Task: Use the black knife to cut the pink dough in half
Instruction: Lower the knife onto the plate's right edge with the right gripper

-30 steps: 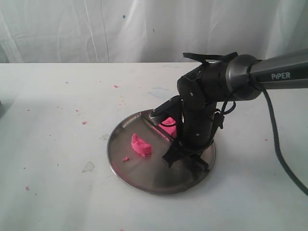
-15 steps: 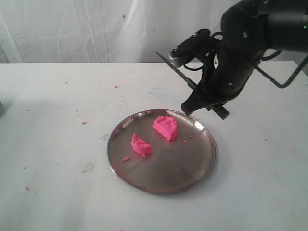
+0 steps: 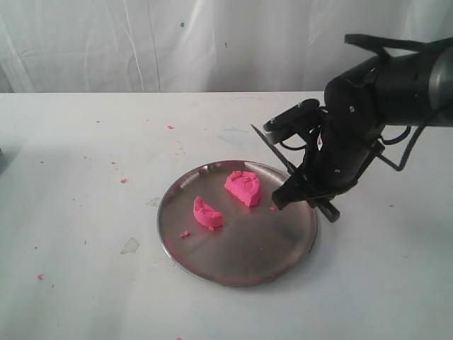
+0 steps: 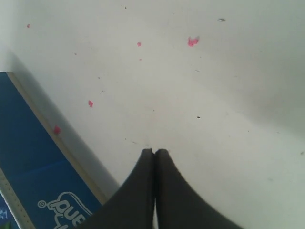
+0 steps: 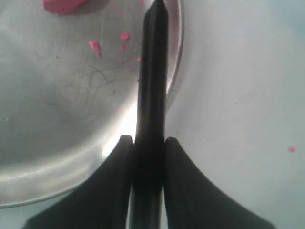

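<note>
The pink dough lies in two chunks on the steel plate [image 3: 233, 255]: a larger chunk [image 3: 243, 188] toward the back and a smaller half-round chunk [image 3: 207, 214] left of it. My right gripper [image 3: 303, 180] hovers over the plate's right rim, shut on the handle of the black knife [image 3: 272, 149]. Its blade slants up to the left, clear of the dough. In the right wrist view the knife [image 5: 151, 71] runs out from the right gripper [image 5: 148, 139] across the plate's rim [image 5: 175, 71], with one dough chunk [image 5: 62, 5] at the frame's edge. My left gripper [image 4: 154, 151] is shut on nothing above the table.
Pink crumbs [image 3: 185, 234] dot the plate and the white table [image 3: 78, 212]. A white curtain hangs behind. In the left wrist view a blue flat object with white lettering [image 4: 28, 167] lies beside the left gripper.
A second ago the right gripper stood low in the plate with the knife at the back chunk. It lifted high with the knife, then came down to hover over the right rim.
</note>
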`<act>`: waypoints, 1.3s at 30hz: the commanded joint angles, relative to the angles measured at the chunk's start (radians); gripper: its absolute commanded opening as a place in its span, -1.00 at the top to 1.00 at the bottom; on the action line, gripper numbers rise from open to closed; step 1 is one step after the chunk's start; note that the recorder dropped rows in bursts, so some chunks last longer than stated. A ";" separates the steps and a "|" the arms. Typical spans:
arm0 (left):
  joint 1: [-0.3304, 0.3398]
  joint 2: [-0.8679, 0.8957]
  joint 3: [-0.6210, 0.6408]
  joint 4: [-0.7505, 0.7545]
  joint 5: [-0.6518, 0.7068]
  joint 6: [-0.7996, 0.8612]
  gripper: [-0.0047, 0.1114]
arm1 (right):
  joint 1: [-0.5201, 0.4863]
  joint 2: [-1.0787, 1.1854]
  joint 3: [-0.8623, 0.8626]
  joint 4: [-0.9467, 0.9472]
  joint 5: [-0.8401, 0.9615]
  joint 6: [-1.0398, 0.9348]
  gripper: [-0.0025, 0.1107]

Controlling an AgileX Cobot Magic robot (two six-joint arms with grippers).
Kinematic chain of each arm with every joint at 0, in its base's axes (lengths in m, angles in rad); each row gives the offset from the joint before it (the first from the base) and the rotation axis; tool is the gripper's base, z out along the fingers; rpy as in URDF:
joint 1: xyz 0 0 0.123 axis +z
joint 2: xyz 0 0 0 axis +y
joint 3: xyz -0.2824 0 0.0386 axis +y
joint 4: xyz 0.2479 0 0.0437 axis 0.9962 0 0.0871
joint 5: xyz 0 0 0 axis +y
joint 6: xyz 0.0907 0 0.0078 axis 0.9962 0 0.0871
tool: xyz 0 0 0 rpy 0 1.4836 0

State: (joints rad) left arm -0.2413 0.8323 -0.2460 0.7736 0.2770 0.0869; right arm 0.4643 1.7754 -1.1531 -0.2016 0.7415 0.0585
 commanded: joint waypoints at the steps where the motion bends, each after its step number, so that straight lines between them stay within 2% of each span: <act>1: -0.001 -0.007 0.007 -0.015 0.007 -0.008 0.92 | -0.006 0.049 0.009 0.002 -0.008 -0.014 0.96; 12: -0.001 -0.007 0.007 -0.015 0.001 -0.008 0.92 | -0.006 0.051 0.009 0.023 -0.048 -0.008 0.96; 15: -0.001 -0.007 0.007 -0.015 0.001 -0.009 0.92 | -0.006 0.053 0.009 0.089 -0.051 -0.020 0.96; 20: -0.001 -0.007 0.007 -0.015 0.001 -0.035 0.92 | -0.006 0.053 0.009 0.265 -0.052 -0.197 0.96; 32: -0.001 -0.007 0.007 -0.019 0.005 -0.097 0.92 | -0.008 0.091 0.036 0.161 -0.104 -0.106 0.96; 39: -0.001 -0.007 0.007 -0.041 0.004 -0.099 0.92 | -0.006 0.113 0.035 0.184 -0.121 -0.108 0.96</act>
State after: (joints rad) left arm -0.2413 0.8323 -0.2460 0.7441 0.2750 0.0000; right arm 0.4602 1.8793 -1.1221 -0.0197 0.6316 -0.0541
